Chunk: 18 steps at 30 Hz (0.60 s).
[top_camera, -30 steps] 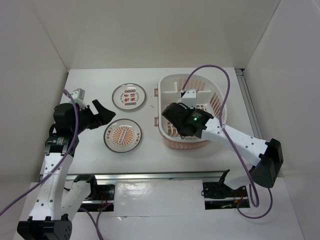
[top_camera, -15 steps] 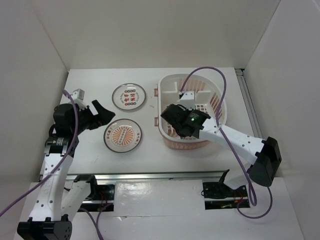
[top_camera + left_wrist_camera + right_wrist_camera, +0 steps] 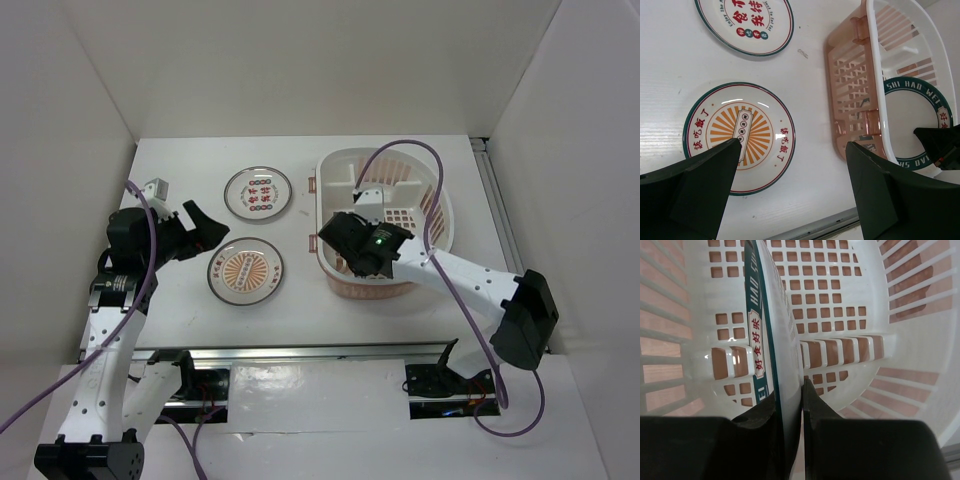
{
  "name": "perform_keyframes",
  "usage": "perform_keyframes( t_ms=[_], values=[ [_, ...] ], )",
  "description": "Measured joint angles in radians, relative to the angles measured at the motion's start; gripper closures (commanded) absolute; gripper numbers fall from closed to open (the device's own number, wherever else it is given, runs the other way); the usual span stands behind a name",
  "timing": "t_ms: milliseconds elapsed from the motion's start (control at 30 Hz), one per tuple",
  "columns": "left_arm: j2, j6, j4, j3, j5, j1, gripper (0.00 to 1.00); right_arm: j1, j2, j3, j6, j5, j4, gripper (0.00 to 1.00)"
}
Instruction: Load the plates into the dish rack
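Two plates lie flat on the table: one with red-green characters (image 3: pixel 257 192) (image 3: pixel 744 22) and, nearer, one with an orange sunburst centre (image 3: pixel 246 271) (image 3: pixel 739 136). The third plate, with a dark teal rim (image 3: pixel 774 335) (image 3: pixel 916 125), stands on edge inside the pale pink dish rack (image 3: pixel 335 170) (image 3: pixel 850 90) (image 3: pixel 840 285). My right gripper (image 3: pixel 343 236) (image 3: pixel 790 390) is shut on its upper edge, above the near-left part of the rack. My left gripper (image 3: pixel 209 232) (image 3: pixel 794 145) hangs open over the table, just left of the sunburst plate, holding nothing.
White walls close the table in at the back and on both sides. A metal rail (image 3: pixel 320 352) runs along the near edge. The right arm's purple cable (image 3: pixel 430 200) loops over the rack.
My right gripper has shifted slightly left and nearer above the rack, taking the teal-rimmed plate along. The left arm and the two flat plates have not moved.
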Motion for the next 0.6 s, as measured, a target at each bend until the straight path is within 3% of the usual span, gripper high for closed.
perform_keyframes(
  t_ms=[100,167,233,267,367,467,600],
  values=[
    [0.0,0.0,-0.002,0.0,-0.003,0.0,0.0,0.0,0.002,-0.013,0.0,-0.004,0.017,0.79],
    [0.0,0.0,-0.002,0.0,-0.006,0.0,0.0,0.0,0.004,-0.014,0.002,-0.008,0.027,0.62],
    [0.0,0.0,-0.002,0.0,-0.007,0.0,0.0,0.0,0.008,-0.014,0.0,-0.008,0.032,0.51],
    [0.0,0.0,-0.002,0.0,-0.007,0.0,0.0,0.0,0.01,-0.014,-0.001,-0.01,0.034,0.35],
    [0.0,0.0,-0.002,0.0,-0.01,0.0,0.0,0.0,0.015,-0.014,-0.003,-0.011,0.035,0.24],
    [0.0,0.0,-0.002,0.0,-0.013,0.0,0.0,0.0,0.016,-0.013,0.002,-0.011,0.032,0.0],
    [0.005,-0.001,-0.002,0.0,-0.025,0.0,0.0,0.009,0.019,0.033,0.009,0.008,-0.01,0.0]
  ],
)
